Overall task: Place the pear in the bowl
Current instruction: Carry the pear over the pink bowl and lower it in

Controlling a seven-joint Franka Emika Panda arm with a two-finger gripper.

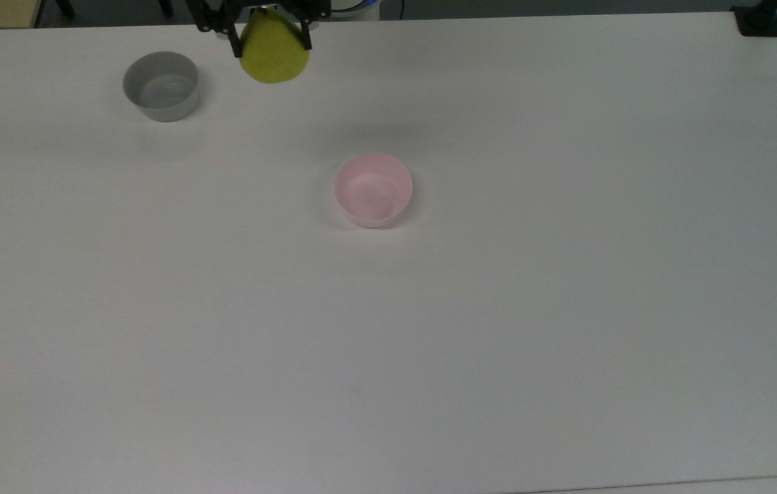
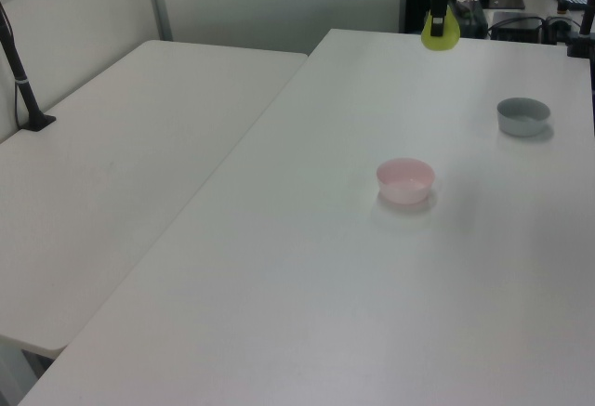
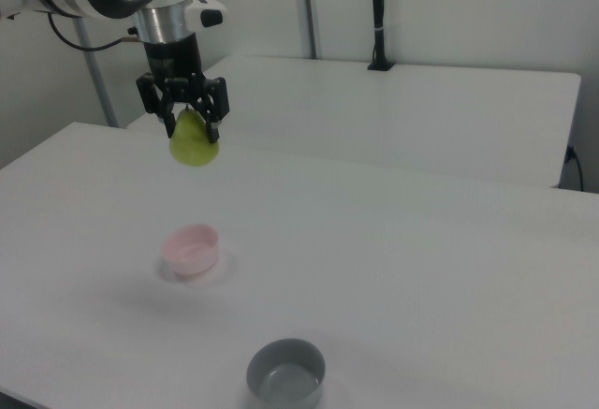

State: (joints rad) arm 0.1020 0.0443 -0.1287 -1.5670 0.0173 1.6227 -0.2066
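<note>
your gripper [image 3: 192, 126] is pinching the pear [image 3: 194, 143] by its narrow upper part, broad end hanging down, well above the bench [image 3: 421, 269]. the pear hangs clear of the surface, near the top view's upper edge. the bowl [image 1: 373, 189] sits upright on the bench, well apart from the pear. the grey bowl [image 1: 160, 86] stands to the top view's left of the pear.
</note>
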